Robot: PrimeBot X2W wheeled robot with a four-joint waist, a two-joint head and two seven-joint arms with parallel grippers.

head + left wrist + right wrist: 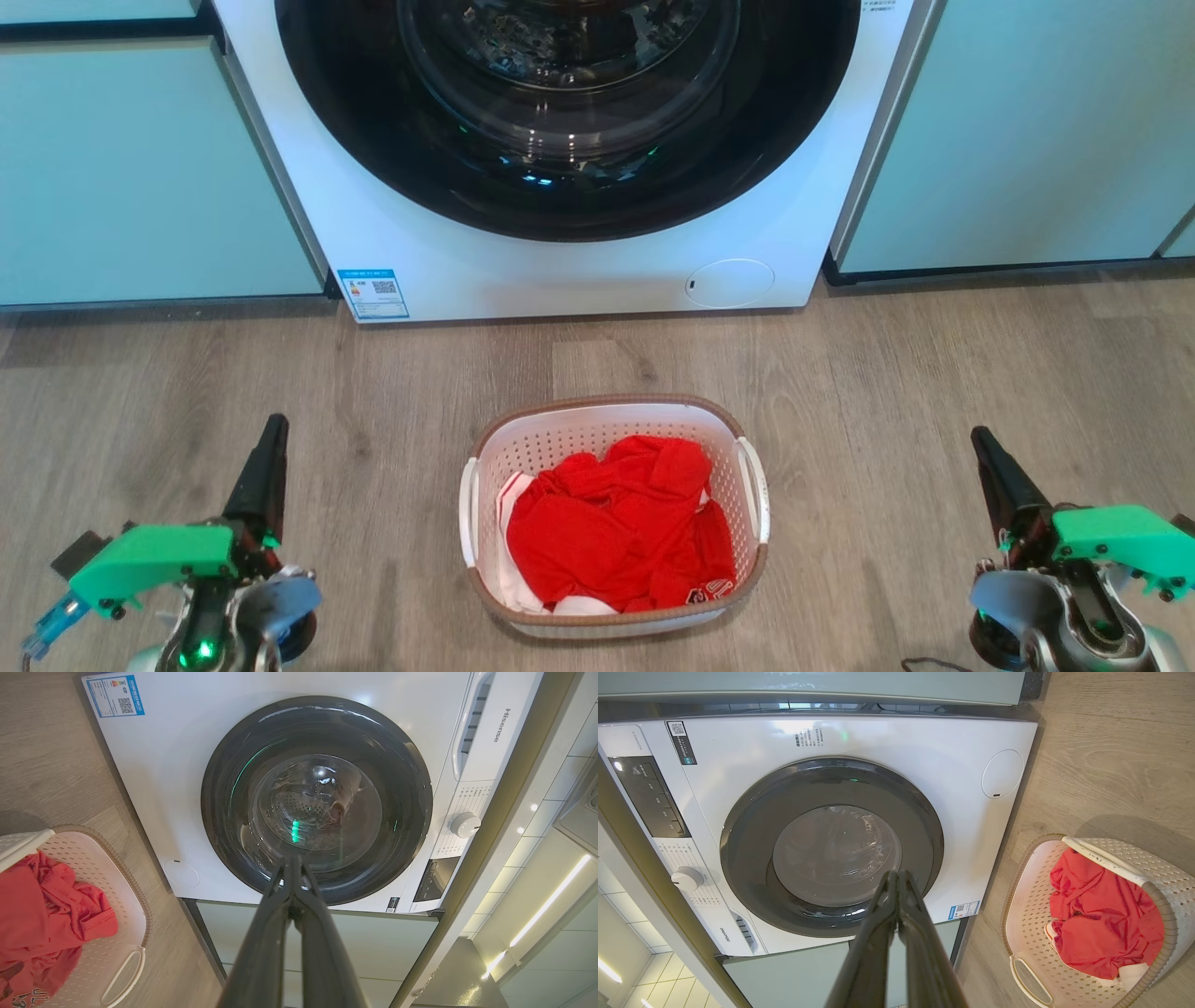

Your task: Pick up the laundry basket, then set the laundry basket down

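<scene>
laundry basket (597, 437) on the floor (373, 392), near the washing machine (560, 275), red clothes (607, 532) inside | we see it between our arms; a side handle (754, 490) faces each; neither clearly nearer | left gripper (271, 439) pinched closed, empty; right gripper (982, 446) the same; both well apart from it

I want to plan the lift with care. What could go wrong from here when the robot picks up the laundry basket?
1. The left pincer and the right pincer are both shut and stand apart from the laundry basket. Unless opened, they may push it, not grip it.
2. The side handles are thin and lie close to the walls, so a finger might miss.
3. An uneven lift could tip out the red clothes.
</scene>
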